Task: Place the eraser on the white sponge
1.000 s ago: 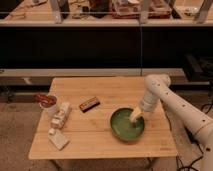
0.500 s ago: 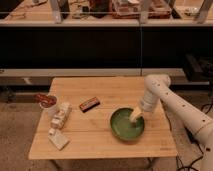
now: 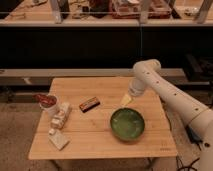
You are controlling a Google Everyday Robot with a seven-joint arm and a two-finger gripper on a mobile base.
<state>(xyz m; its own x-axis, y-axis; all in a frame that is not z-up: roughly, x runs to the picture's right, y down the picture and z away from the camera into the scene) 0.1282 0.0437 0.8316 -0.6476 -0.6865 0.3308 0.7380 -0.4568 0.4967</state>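
Gripper (image 3: 125, 100): is hovering at bowl (image 3: 128, 126) far rim; jaws' state cannot be told.
Eraser (image 3: 89, 104): is lying on tabletop (image 3: 150, 145), left of bowl.
Sponge (image 3: 59, 141): is lying front-left.

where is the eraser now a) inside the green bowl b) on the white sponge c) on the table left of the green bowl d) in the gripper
c: the eraser lies on the table left of the green bowl; the gripper hangs at the bowl's far rim
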